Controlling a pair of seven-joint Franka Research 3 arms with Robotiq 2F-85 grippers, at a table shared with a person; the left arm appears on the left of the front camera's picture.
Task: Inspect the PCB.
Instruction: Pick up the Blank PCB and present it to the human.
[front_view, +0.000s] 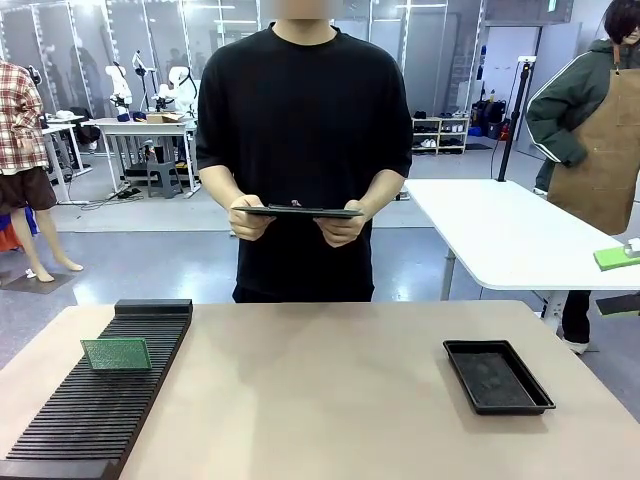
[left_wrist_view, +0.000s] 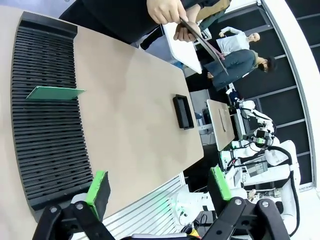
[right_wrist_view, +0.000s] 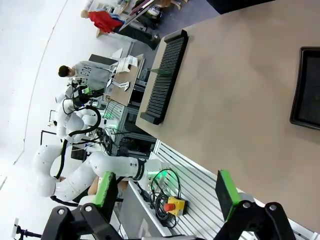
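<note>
Front view: A person stands at the far side of the table (front_view: 330, 400), forearms bent and both hands (front_view: 345, 225) holding a dark clipboard (front_view: 300, 211) level at waist height. The PCB (front_view: 116, 353) stands on edge in a slot of the black rack (front_view: 100, 420) at the table's left, in the rack's far half, its dotted face toward the camera. A black tray (front_view: 497, 376) lies well apart at the right.

Left wrist view: The left gripper (left_wrist_view: 159, 187) hangs above the table's near edge with its jaws spread wide and nothing between the green pads (left_wrist_view: 97, 187). This view looks down on the rack (left_wrist_view: 50, 130) from above, so the PCB (left_wrist_view: 55, 93) appears as a thin green slab crossing the slots. The tray (left_wrist_view: 183, 111) lies farther off, and the person's hands (left_wrist_view: 167, 10) grip the clipboard (left_wrist_view: 202, 42) at the top edge.

Right wrist view: The right gripper (right_wrist_view: 165, 192) is likewise spread and holds nothing. It is raised off the table's near edge. The PCB (right_wrist_view: 161, 71) shows nearly edge-on in the rack (right_wrist_view: 165, 75), and the tray (right_wrist_view: 306, 87) sits at the picture's right edge. The white left arm (right_wrist_view: 100, 167) is seen from the side – bent and clear of the table.
</note>
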